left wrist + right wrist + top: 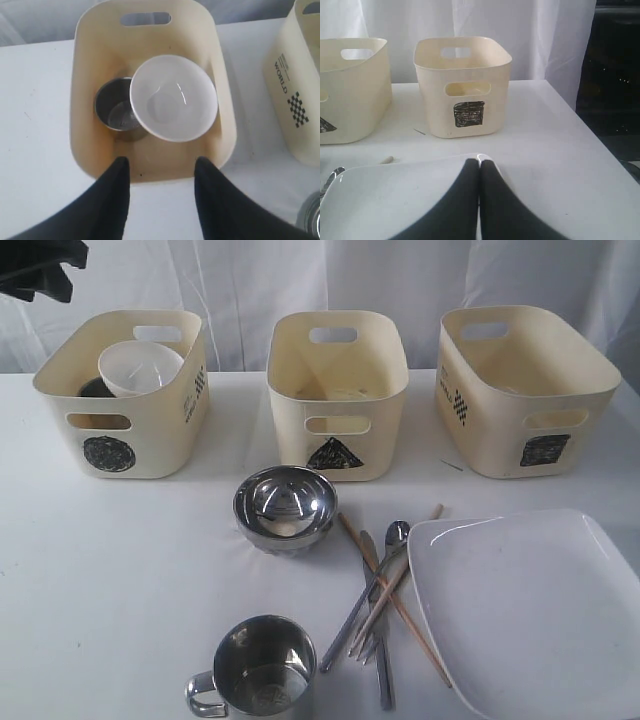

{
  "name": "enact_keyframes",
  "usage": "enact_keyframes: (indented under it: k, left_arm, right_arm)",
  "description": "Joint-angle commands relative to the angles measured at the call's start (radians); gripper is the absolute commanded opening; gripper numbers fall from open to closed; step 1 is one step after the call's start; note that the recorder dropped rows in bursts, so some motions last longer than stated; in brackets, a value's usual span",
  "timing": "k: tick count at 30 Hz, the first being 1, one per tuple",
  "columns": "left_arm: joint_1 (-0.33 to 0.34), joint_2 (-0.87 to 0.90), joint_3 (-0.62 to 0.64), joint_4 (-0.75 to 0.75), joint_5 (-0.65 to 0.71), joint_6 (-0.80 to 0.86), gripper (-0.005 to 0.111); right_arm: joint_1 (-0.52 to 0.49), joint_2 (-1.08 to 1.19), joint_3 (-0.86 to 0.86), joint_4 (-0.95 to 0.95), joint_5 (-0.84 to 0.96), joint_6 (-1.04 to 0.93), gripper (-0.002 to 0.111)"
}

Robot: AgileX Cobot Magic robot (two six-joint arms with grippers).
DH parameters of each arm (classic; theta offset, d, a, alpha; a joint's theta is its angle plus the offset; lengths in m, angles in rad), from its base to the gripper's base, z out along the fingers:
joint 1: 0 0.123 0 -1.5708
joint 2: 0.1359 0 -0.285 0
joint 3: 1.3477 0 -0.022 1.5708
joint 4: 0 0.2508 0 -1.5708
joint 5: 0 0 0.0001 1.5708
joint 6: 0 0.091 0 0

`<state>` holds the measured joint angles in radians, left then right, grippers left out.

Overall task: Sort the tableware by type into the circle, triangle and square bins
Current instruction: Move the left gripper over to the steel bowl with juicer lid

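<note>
The circle bin (120, 430) at the left holds a tilted small white bowl (140, 365) leaning over a steel mug (116, 107). My left gripper (161, 165) hangs open and empty above that bin's (100, 50) near wall, apart from the bowl (173, 97). The triangle bin (337, 400) and square bin (525, 390) stand to the right. On the table lie a shiny steel bowl (284, 506), a steel mug (262, 670), a spoon (396, 533), crossed chopsticks (395, 600) with fork and knife, and the large white plate (540, 610). My right gripper (481, 162) is shut above the plate's corner (395, 200).
A white curtain hangs behind the bins. The table's right edge (600, 145) drops off beside the square bin (465, 85). A dark part of the left arm (45, 265) shows at the exterior view's top left corner.
</note>
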<state>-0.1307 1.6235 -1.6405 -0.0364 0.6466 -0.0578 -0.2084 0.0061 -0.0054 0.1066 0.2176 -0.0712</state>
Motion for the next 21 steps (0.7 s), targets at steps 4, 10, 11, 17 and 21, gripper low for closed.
enact_keyframes:
  k: [4,10,11,17,21]
  left_arm:
    - [-0.002,-0.177,0.258,-0.068,-0.044,0.046,0.047]
    - [-0.002,-0.312,0.502,-0.21,-0.106,0.133,0.047]
    - [-0.002,-0.333,0.529,-0.262,-0.111,0.162,0.047]
    - [-0.096,-0.398,0.661,-0.491,-0.146,0.366,0.047]
    - [-0.224,-0.385,0.718,-0.525,-0.222,0.386,0.047]
  right_arm:
    - [-0.002,-0.006,0.005,0.002,-0.003,-0.004,0.0]
    - [-0.002,-0.006,0.005,0.002,-0.001,-0.004,0.0]
    - [-0.002,-0.006,0.005,0.002,-0.001,-0.004,0.0]
    - [-0.002,-0.006,0.005,0.002,-0.001,-0.004,0.0]
    - [-0.002,-0.006,0.005,0.002,-0.001,-0.004,0.0]
